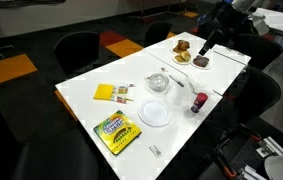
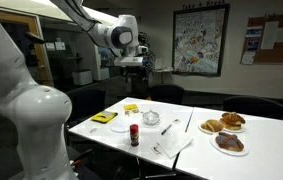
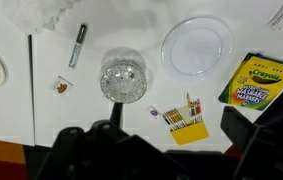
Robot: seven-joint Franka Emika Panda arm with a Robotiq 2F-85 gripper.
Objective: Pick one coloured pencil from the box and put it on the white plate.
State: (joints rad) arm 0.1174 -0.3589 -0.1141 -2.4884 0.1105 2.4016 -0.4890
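Hovering claw (image 2: 131,68) high over bench (image 1: 81,92), jaws spread apart, gripping nothing. Spotting box (image 3: 191,132) lying toward bench corner, well off to one side, pencil ends (image 3: 176,116) pointing inward toward plate (image 3: 196,47). Probably needing sideways move before descent.

Yellow box (image 3: 190,131) near white plate (image 3: 196,47) and glass bowl (image 3: 122,76)

The white table (image 1: 86,88) stands out against the dim room; every view looks soft.
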